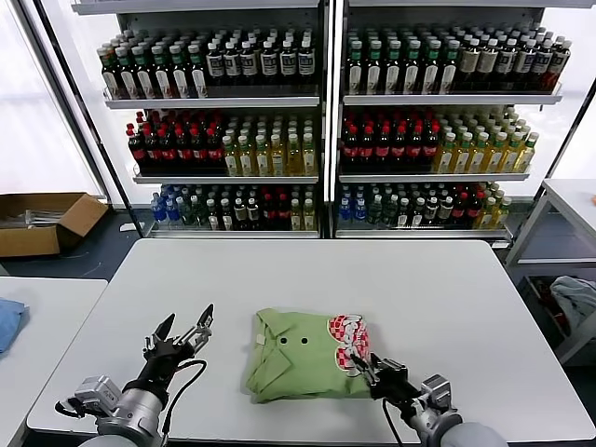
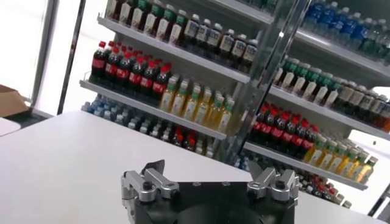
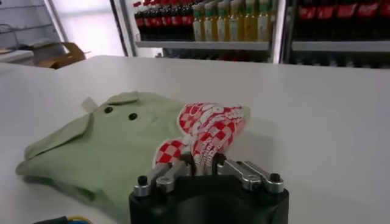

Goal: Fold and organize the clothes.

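Two tools: right tool (image 1: 361, 364) – fingers narrowly parted at the near right edge of one folded light green polo shirt (image 1: 303, 358); left tool (image 1: 186, 327) spread wide, apart. Shirt lies on the table (image 1: 447, 298) – collar, two dark buttons, checkered logo up.

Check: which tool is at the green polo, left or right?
The right tool. It sits at the polo shirt on the edge by the checkered logo. The left tool hangs open over bare table, apart from the shirt.
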